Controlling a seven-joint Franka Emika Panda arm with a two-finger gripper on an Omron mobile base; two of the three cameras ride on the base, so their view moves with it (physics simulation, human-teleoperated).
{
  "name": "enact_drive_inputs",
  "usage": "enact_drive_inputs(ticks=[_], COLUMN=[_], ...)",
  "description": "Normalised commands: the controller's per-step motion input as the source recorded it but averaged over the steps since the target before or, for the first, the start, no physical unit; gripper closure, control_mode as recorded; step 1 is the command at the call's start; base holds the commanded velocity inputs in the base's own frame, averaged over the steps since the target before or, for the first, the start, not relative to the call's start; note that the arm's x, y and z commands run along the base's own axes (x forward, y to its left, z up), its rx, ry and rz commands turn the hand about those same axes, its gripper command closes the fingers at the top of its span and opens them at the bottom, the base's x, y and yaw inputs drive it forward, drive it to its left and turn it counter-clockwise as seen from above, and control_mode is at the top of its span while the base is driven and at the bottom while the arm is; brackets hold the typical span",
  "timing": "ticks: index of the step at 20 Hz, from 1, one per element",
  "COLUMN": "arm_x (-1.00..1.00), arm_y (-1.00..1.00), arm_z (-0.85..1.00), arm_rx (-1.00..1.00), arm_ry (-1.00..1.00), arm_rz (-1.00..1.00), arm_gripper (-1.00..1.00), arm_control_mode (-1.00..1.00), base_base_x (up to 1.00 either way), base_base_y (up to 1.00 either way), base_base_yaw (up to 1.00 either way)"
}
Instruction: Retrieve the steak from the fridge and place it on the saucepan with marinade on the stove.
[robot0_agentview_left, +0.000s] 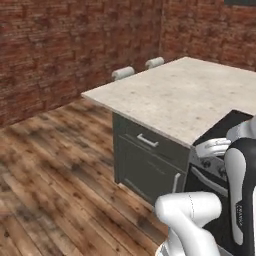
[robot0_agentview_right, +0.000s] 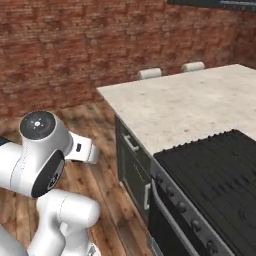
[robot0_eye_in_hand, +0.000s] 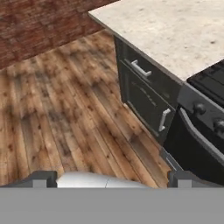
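Red brick walls (robot0_agentview_left: 60, 45); dark wood plank floor (robot0_agentview_left: 50, 175). Pale speckled stone worktop (robot0_agentview_right: 190, 107) over dark grey-green cabinets (robot0_eye_in_hand: 144, 94), steel handles.

The arm (robot0_agentview_right: 42, 160) is showing as glossy white rounded shells joined by dark grey joint bands. In the right base view a round dark cap (robot0_agentview_right: 38, 121) with a small pale centre mark is sitting on one joint, and a small dark mark is showing on the white link (robot0_agentview_right: 80, 148) beside it. In the left base view a dark panel (robot0_agentview_left: 240, 200) is running along a link, edged in white. In the hand view two dark fingertips (robot0_eye_in_hand: 41, 178) are rising, squared and matte.
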Motion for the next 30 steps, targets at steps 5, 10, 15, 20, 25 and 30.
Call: enact_drive_inputs(ticks=[5, 10, 15, 20, 25, 30], arm_x=[0.00, 0.00, 0.00, 0.00, 0.00, 0.00], arm_y=[0.00, 0.00, 0.00, 0.00, 0.00, 0.00], arm_z=[0.00, 0.00, 0.00, 0.00, 0.00, 0.00], arm_rx=[0.00, 0.00, 0.00, 0.00, 0.00, 0.00], arm_ry=[0.00, 0.00, 0.00, 0.00, 0.00, 0.00], arm_rz=[0.00, 0.00, 0.00, 0.00, 0.00, 0.00], arm_gripper=[-1.00, -1.00, -1.00, -1.00, -1.00, -1.00], arm_control_mode=[1.00, 1.00, 1.00, 1.00, 1.00, 1.00], base_base_x=[0.10, 0.12, 0.17, 0.20, 0.19, 0.18], base_base_y=[-0.01, -0.03, -0.02, 0.00, 0.00, 0.00], base_base_yaw=[0.83, 0.88, 0.90, 0.85, 0.82, 0.78])
